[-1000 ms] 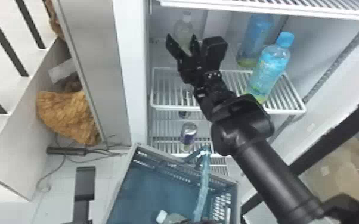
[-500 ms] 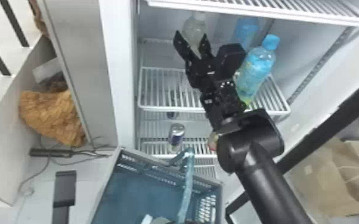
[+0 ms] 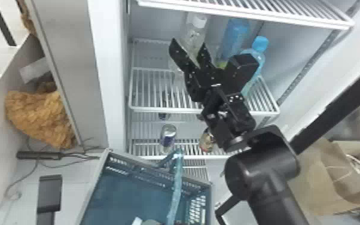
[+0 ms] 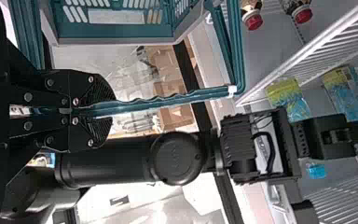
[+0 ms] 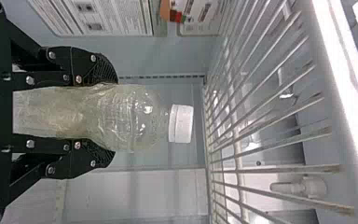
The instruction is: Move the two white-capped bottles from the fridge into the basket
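1. Fingers of my right gripper (image 3: 188, 42) stand wide, on either side of one white-capped bottle (image 5: 135, 116) in the fridge (image 3: 107, 74).
2. My left gripper (image 4: 105, 110) holds the handle (image 4: 168, 99) of the basket (image 3: 134, 191).
3. A second white cap (image 3: 137, 220) lies inside the basket.

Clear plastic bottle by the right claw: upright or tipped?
Upright. In the head view the bottle has its white cap uppermost, beneath the white wire shelf.

Shelf (image 3: 164, 110): white-capped bottle (image 3: 193, 36), blue bottles (image 3: 235, 36)
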